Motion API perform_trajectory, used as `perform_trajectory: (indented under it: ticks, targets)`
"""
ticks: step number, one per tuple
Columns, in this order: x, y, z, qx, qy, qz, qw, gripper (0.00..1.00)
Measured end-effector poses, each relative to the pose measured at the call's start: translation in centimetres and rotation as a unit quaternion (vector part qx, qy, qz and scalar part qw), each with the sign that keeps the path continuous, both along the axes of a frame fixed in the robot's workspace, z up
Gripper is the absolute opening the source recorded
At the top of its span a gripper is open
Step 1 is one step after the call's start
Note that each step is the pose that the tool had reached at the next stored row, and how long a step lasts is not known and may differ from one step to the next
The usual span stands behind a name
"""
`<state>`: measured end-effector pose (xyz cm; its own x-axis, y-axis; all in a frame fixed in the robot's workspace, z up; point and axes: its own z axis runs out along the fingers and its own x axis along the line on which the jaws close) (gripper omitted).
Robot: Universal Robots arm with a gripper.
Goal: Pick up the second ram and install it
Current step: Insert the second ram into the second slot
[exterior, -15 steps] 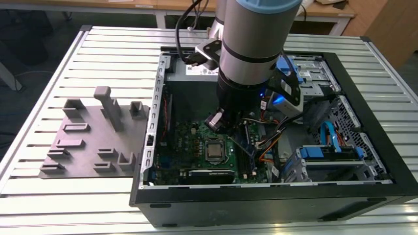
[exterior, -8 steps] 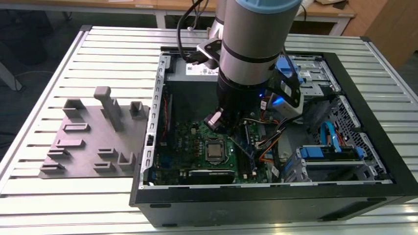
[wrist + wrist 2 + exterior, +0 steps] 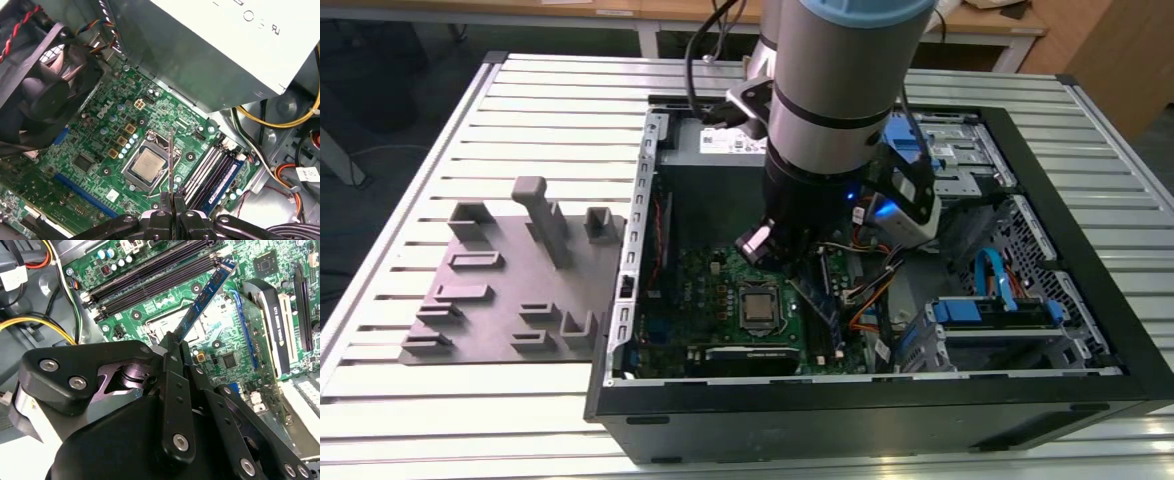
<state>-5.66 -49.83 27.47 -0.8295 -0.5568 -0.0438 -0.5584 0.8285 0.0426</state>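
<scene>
- Gripper (image 3: 174, 204) was closed on the ram (image 3: 172, 160). The stick's long axis ran straight out past the fingertips, seen edge-on in the first wrist view.
- Beneath the ram, apart from it, lay the CPU socket (image 3: 148, 165).
- Just beyond, to one side, lay the slots (image 3: 202, 170), apparently angled to the ram. One held a blue stick (image 3: 226, 176).
- Cables (image 3: 280, 120) bordered their far side.
</scene>
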Motion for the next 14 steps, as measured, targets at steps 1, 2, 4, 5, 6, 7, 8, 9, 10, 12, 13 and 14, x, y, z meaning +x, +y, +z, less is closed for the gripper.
perform_trajectory:
  ticks: [1, 2, 4, 5, 6, 7, 8, 9, 10, 12, 13, 14]
  targets:
    - [0.00, 0.00, 0.00, 0.0000, 0.0000, -0.004, 1.0000, 0.14]
    - [0.00, 0.00, -0.01, 0.0000, 0.0000, -0.008, 1.0000, 0.14]
    - [0.00, 0.00, -0.01, -0.0001, 0.0000, -0.016, 0.9999, 0.14]
    - [0.00, 0.00, -0.01, -0.0001, 0.0000, -0.020, 0.9998, 0.14]
    - [0.00, 0.00, -0.01, -0.0001, 0.0000, -0.024, 0.9997, 0.14]
    - [0.00, 0.00, -0.02, -0.0001, 0.0000, -0.027, 0.9996, 0.14]
    - [0.00, 0.00, -0.02, -0.0001, 0.0000, -0.031, 0.9995, 0.14]
    - [0.00, 0.00, -0.02, -0.0001, 0.0000, -0.035, 0.9994, 0.14]
    - [0.00, 0.00, -0.02, -0.0001, 0.0000, -0.039, 0.9992, 0.14]
    - [0.00, 0.00, -0.03, -0.0002, 0.0000, -0.046, 0.9989, 0.14]
    - [0.00, 0.00, -0.03, -0.0002, 0.0000, -0.050, 0.9987, 0.14]
    - [0.00, 0.00, -0.03, -0.0002, 0.0000, -0.054, 0.9985, 0.14]
